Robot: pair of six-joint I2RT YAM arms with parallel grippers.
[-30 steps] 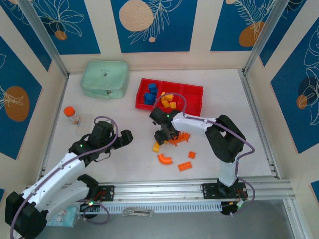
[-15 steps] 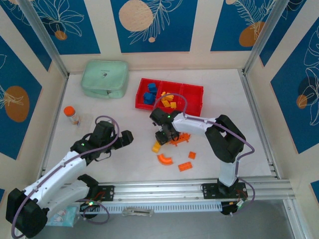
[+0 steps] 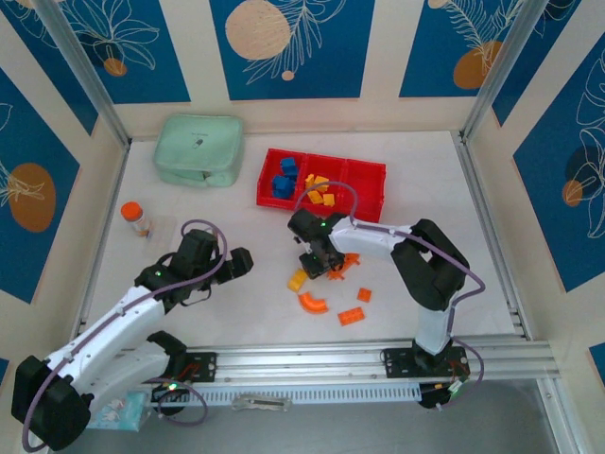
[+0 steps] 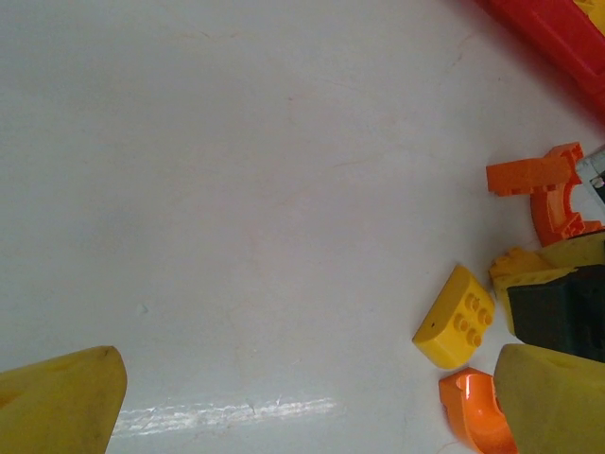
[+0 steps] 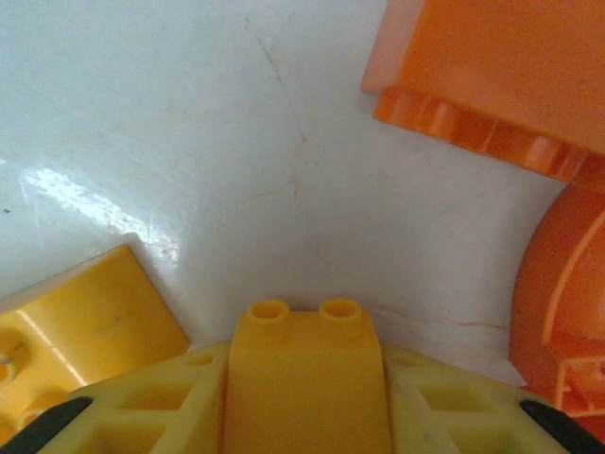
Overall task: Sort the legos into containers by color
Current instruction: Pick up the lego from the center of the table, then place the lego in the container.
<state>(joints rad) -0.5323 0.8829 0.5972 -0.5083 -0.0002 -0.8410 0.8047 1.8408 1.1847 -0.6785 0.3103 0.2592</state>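
My right gripper (image 3: pixel 319 261) is low over the loose pile, shut on a small yellow lego (image 5: pixel 304 378) with two studs, which sits between its pale fingers (image 5: pixel 132 397). Beside it lie another yellow brick (image 5: pixel 76 322) and orange pieces (image 5: pixel 501 76). On the table are a yellow brick (image 3: pixel 297 280), an orange arch (image 3: pixel 313 303) and a flat orange brick (image 3: pixel 352 316). The red tray (image 3: pixel 369 194) has blue bricks (image 3: pixel 283 180) in its left compartment and yellow ones (image 3: pixel 319 189) in the middle. My left gripper (image 3: pixel 236 263) hovers open to the left, its fingers (image 4: pixel 57 402) wide apart over bare table.
A mint-green zip case (image 3: pixel 198 148) lies at the back left. An orange-capped bottle (image 3: pixel 135 217) stands near the left wall. In the left wrist view a yellow brick (image 4: pixel 456 317) and an orange arch (image 4: pixel 477 411) lie close to the right finger.
My right gripper has shifted slightly toward the near side over the pile. The left arm has barely moved.
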